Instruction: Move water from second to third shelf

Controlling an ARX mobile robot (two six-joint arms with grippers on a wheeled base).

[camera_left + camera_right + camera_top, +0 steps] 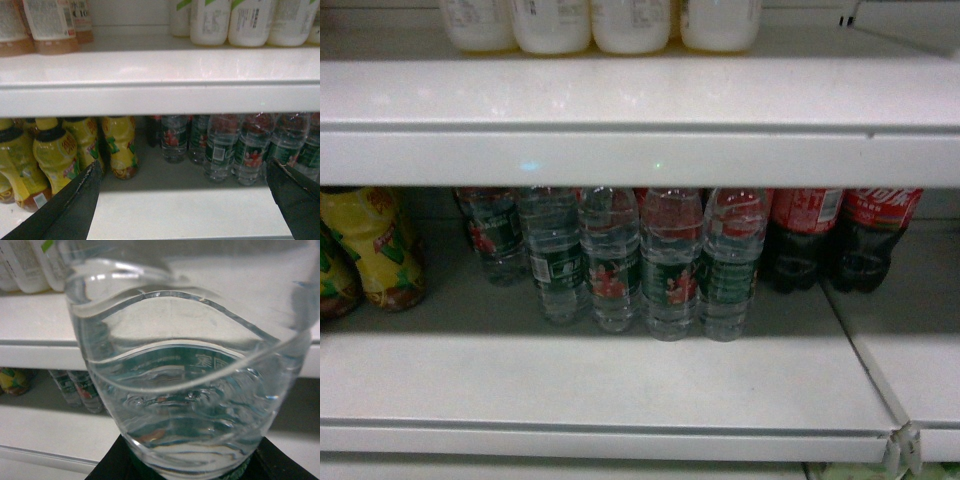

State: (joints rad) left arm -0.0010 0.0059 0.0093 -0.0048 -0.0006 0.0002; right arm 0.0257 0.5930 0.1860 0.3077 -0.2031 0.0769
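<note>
Water bottle (185, 390) fills my right wrist view, pinched at its base by my right claw (185, 467), off its shelf (600, 380) but not yet placed. My left claw (182, 200) hangs spread before the shelves, empty.

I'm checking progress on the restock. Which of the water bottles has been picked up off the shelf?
The water bottle filling the right wrist view, with the right gripper's dark fingers at its base. The others stand in a row on the shelf.

White metal shelves (620, 380), dim light
</note>
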